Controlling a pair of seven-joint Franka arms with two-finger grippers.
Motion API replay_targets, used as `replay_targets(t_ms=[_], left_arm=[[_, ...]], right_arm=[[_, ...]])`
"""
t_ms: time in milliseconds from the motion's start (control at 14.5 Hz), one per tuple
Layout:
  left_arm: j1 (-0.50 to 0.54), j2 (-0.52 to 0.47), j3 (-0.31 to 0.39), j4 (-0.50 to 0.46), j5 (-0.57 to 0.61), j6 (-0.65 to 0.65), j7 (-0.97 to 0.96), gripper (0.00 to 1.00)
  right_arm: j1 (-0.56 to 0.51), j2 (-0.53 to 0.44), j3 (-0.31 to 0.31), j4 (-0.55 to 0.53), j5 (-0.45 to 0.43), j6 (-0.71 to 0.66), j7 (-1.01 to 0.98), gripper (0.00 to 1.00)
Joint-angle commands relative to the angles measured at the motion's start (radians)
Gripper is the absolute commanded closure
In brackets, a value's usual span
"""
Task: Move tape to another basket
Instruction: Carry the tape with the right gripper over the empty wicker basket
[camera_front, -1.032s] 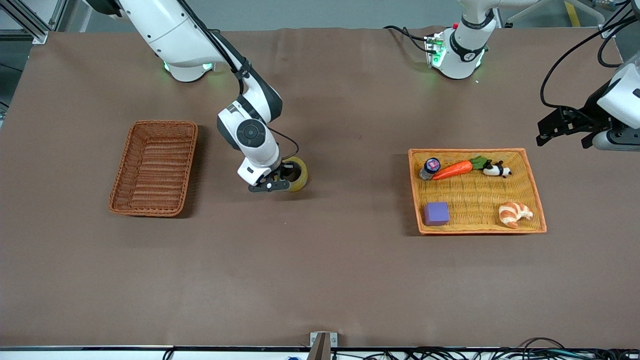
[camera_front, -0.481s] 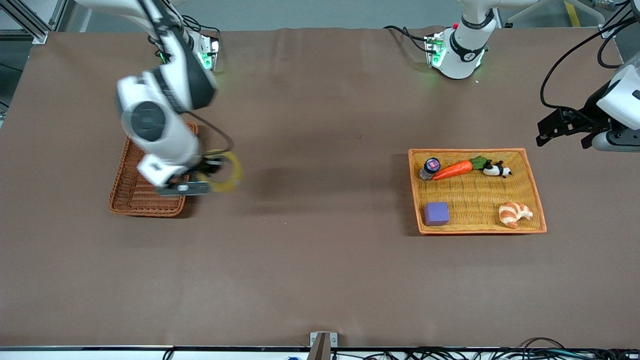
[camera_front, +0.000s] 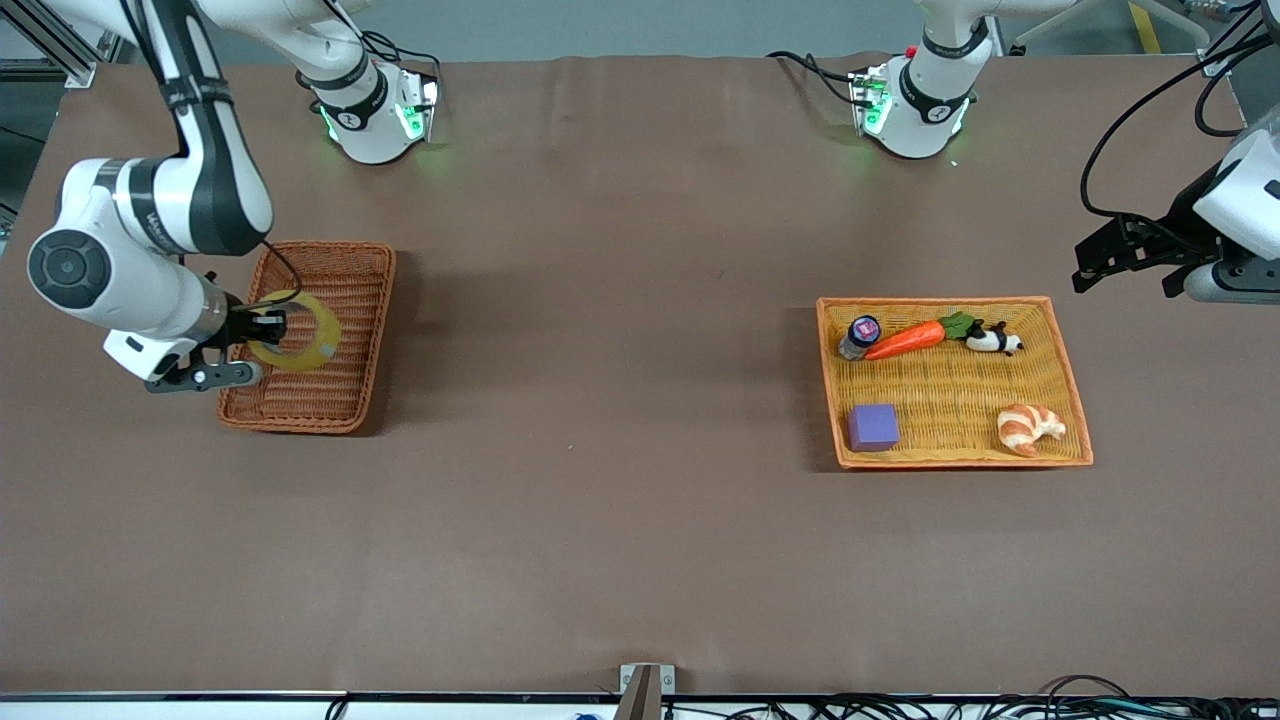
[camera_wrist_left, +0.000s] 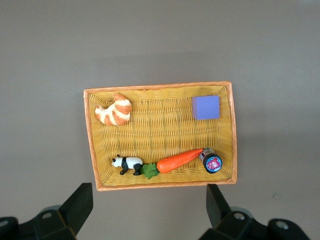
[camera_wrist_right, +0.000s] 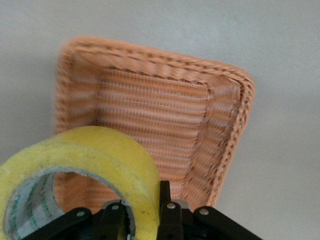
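Front view evenly lit, moderately bright, sharp throughout. Soft diffuse shadows on brown cloth-covered desk (camera_front: 640, 520), cast beside narrow reddish-brown woven basket (camera_front: 340, 400) and wide orange-yellow woven basket (camera_front: 1075, 390). Green indicator glow at both arm bases. No harsh glare. Left wrist view crisp, flat light, grey-toned. Right wrist view washed out, pale; reddish-brown basket weave smeared by blur; translucent yellow roll of tape (camera_wrist_right: 95, 160) close to lens, slightly soft.

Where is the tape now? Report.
The tape is held in the right gripper, up over the dark woven basket at the right arm's end of the table.
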Motion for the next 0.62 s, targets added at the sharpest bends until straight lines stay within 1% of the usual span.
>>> replay_targets(t_ms=[0,138,206,344,413,481,550], left_arm=[[-0.004,-0.003,0.003,0.008,0.019,-0.008,0.0,0.0],[-0.004,-0.005,0.003,0.01,0.019,-0.008,0.002,0.0],[-0.003,-0.006,0.006,0.013,0.019,-0.008,0.011,0.0],[-0.007,-0.003,0.006,0.017,0.021,-0.009,-0.004,0.0],[-0.006,-0.005,0.003,0.016,0.021,-0.009,-0.004,0.0],[-0.006,-0.003,0.003,0.016,0.021,-0.011,0.002,0.0],[-0.004,-0.003,0.001,0.017,0.022,-0.011,-0.001,0.0]], right_arm=[[0.004,-0.047,-0.073,-0.171,0.013,0.172,-0.122,0.98],[0.002,-0.037,-0.077,-0.244,0.019,0.273,-0.13,0.98],[0.004,-0.029,-0.077,-0.278,0.053,0.337,-0.13,0.98],[0.011,0.022,-0.077,-0.289,0.09,0.405,-0.13,0.97],[0.013,0.032,-0.077,-0.289,0.094,0.428,-0.131,0.95],[0.013,0.037,-0.077,-0.291,0.094,0.434,-0.136,0.87],[0.013,0.046,-0.077,-0.292,0.096,0.436,-0.138,0.85]])
